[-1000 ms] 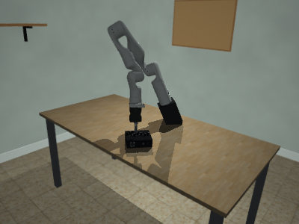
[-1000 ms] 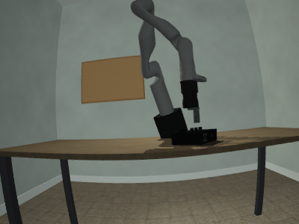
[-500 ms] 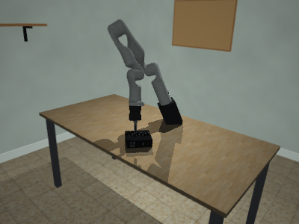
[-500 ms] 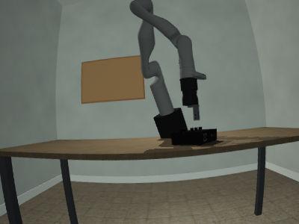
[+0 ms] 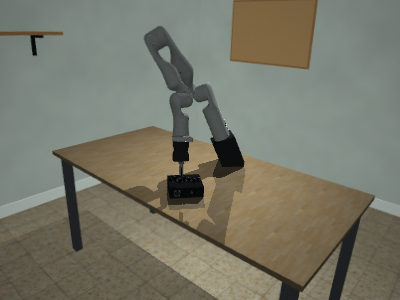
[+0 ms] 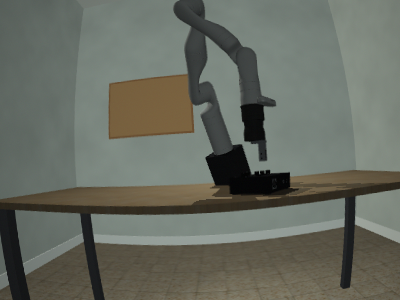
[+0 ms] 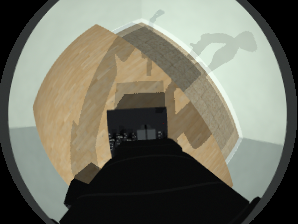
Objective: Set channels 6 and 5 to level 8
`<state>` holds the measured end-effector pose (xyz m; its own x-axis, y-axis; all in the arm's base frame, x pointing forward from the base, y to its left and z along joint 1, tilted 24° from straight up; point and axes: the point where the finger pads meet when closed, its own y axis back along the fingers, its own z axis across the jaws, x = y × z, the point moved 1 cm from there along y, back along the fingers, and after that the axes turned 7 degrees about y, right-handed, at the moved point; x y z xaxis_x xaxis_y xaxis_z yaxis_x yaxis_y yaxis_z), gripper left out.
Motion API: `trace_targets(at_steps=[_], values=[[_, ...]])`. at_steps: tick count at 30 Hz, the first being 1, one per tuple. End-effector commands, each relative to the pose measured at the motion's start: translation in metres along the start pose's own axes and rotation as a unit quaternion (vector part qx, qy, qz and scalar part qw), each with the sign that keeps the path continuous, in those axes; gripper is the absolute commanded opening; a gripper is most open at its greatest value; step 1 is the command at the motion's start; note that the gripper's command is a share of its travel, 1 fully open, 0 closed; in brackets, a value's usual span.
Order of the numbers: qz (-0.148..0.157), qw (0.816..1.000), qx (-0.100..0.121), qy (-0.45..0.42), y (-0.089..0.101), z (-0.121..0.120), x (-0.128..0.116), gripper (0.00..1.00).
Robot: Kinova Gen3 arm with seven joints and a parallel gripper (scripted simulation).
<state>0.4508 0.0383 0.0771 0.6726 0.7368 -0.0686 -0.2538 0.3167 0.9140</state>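
Observation:
The lighting desk point(image 5: 185, 188) is a small black box standing on the wooden table, with a row of fader caps along its top. It also shows in the exterior view point(image 6: 260, 183) and in the wrist view point(image 7: 137, 127), where pale cap lines are faintly visible. My gripper point(image 5: 181, 167) points straight down, shut and empty, its fingertips a short way above the desk's top near its left end. In the exterior view the gripper's tips point(image 6: 262, 154) hang clear above the fader caps. The fader levels are too small to read.
The arm's black base point(image 5: 228, 148) stands on the table just behind the desk. The table's near edge runs close in front of the desk. A cork board point(image 5: 273, 31) hangs on the back wall.

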Motion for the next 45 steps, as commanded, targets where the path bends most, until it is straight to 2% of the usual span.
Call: trace_targets(at_steps=[1,21,27,36,38,45], values=[[-0.002,1.000,0.000,-0.010,0.002,0.002,-0.001,0.00],[-0.006,0.995,0.002,-0.096,0.000,0.005,-0.005,0.00],[-0.008,0.988,0.003,-0.157,-0.001,0.007,-0.008,0.00],[-0.013,0.961,0.003,-0.276,-0.003,0.012,-0.015,0.00],[-0.013,0.961,0.003,-0.276,-0.003,0.012,-0.015,0.00],[-0.017,0.923,0.003,-0.386,-0.005,0.016,-0.022,0.00]])
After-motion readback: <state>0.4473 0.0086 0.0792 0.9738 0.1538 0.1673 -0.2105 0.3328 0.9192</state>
